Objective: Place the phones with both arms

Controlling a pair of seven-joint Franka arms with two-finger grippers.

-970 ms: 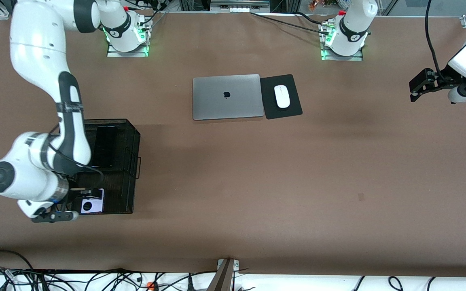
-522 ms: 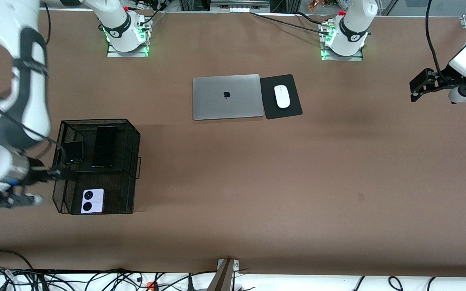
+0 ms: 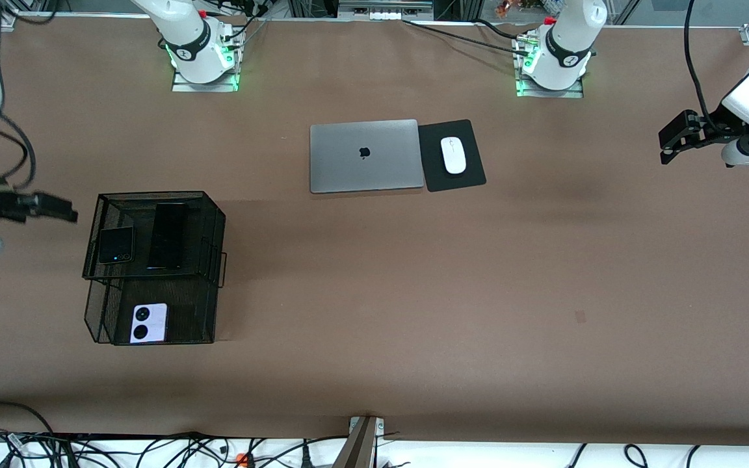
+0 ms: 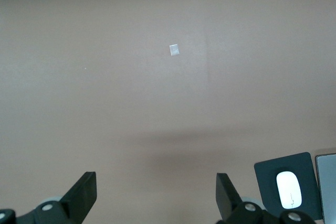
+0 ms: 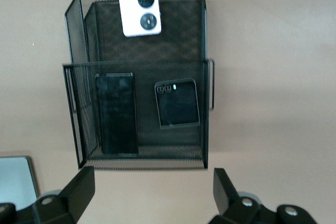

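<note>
On the bench [image 3: 374,312], toward the right arm's end, a two-tier black mesh rack [image 3: 209,260] holds all three phones: the long black slab [image 3: 168,235] and squarish black phone [image 3: 116,246] side by side on its upper tier, the lilac-white phone [image 3: 148,323] on the lower tier, nearer the camera, so the sorting looks complete. The right gripper [image 3: 56,209] hovers beside the rack, jaws apart and empty, its arm largely cut off by the frame. The left gripper [image 3: 671,136] waits over the left arm's end, jaws apart, seemingly parked.
</note>
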